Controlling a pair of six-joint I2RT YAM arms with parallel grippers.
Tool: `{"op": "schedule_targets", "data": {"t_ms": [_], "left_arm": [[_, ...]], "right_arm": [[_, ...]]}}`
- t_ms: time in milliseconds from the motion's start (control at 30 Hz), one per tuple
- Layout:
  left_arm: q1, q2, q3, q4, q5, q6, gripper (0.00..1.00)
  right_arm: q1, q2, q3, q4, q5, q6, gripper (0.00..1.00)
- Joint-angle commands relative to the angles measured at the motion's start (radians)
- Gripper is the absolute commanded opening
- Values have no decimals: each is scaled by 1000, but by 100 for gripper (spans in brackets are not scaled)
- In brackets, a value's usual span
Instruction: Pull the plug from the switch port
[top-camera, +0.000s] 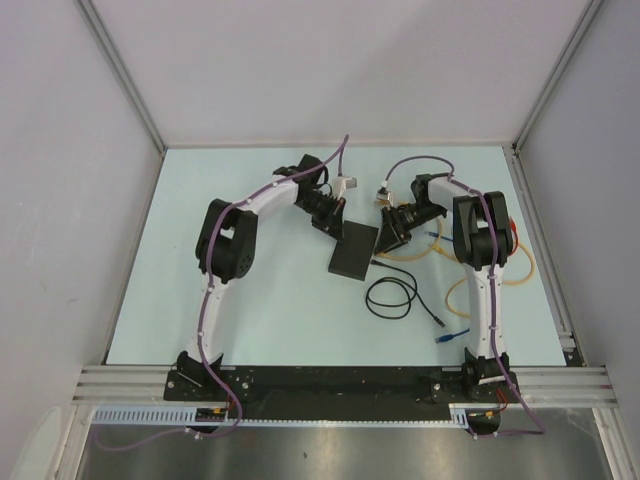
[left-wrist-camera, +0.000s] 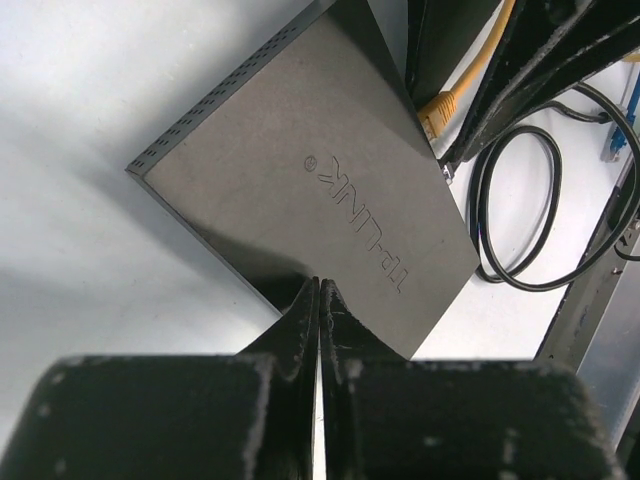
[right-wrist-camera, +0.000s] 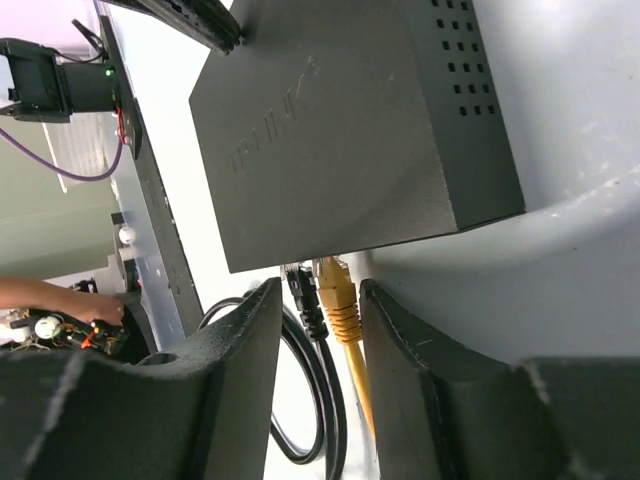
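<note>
The switch (top-camera: 352, 252) is a flat matte-black box lying mid-table; it also shows in the left wrist view (left-wrist-camera: 300, 180) and the right wrist view (right-wrist-camera: 330, 130). A yellow plug (right-wrist-camera: 340, 295) and a black plug (right-wrist-camera: 305, 295) sit side by side in its socket edge. My right gripper (right-wrist-camera: 318, 295) is open, its jaws straddling both plugs without touching them; it shows in the top view (top-camera: 390, 235). My left gripper (left-wrist-camera: 319, 285) is shut and empty, its tips over the switch's opposite edge (top-camera: 330, 215).
A black cable loop (top-camera: 390, 297) lies in front of the switch. Yellow cable coils (top-camera: 500, 265) lie around the right arm. A blue-ended cable (top-camera: 450, 337) lies near the right base. Grey walls enclose the table on three sides.
</note>
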Motion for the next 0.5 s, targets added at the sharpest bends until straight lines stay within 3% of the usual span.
{"op": "schedule_targets", "data": {"t_ms": [0, 467], "left_arm": [[-6, 1, 28, 6, -32, 34, 0], [-20, -2, 25, -2, -58, 43, 0]], "right_arm": [[7, 42, -4, 35, 67, 41, 41], [40, 59, 4, 161, 229, 244, 31]]}}
